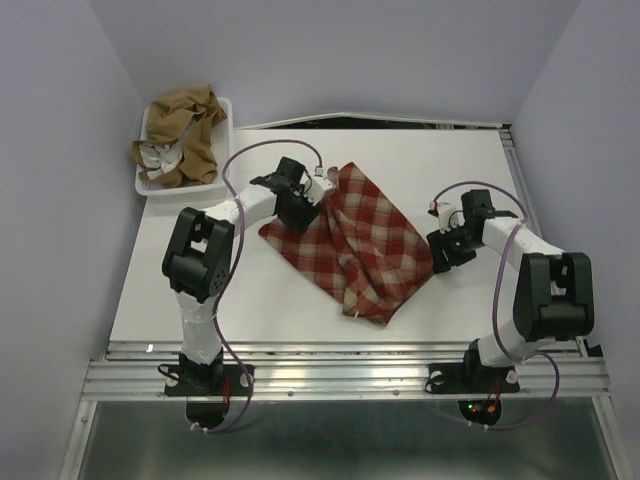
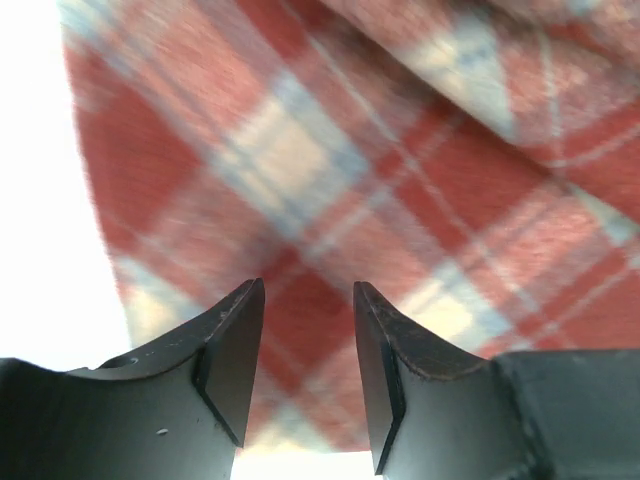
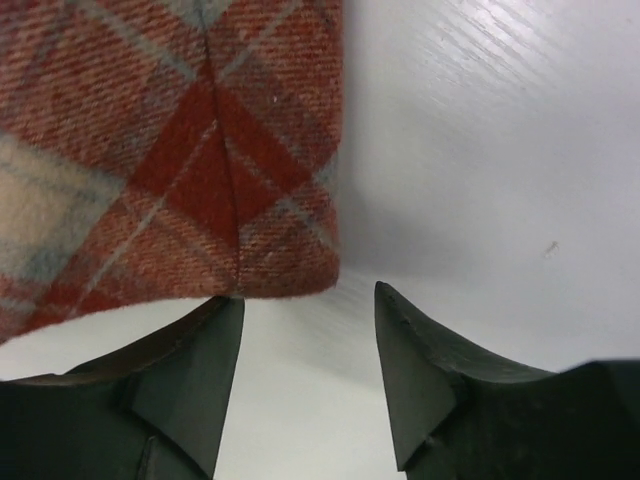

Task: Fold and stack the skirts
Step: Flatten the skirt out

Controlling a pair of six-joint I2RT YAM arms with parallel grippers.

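Note:
The red-and-cream plaid skirt (image 1: 355, 240) lies folded over itself in the middle of the table. My left gripper (image 1: 308, 207) hovers over its left part, jaws open, nothing between them; in the left wrist view (image 2: 308, 292) the plaid cloth (image 2: 330, 170) fills most of the field. My right gripper (image 1: 437, 250) is open at the skirt's right edge. In the right wrist view (image 3: 308, 300) the cloth's corner (image 3: 200, 170) lies just ahead of the left fingertip. Tan-brown skirts (image 1: 182, 135) with white lining bits lie bunched in the tray.
A white plastic tray (image 1: 222, 112) stands at the table's back left corner. Bare white table (image 1: 180, 290) lies in front of the skirt. Purple walls close in the left, back and right sides. A metal rail runs along the near edge.

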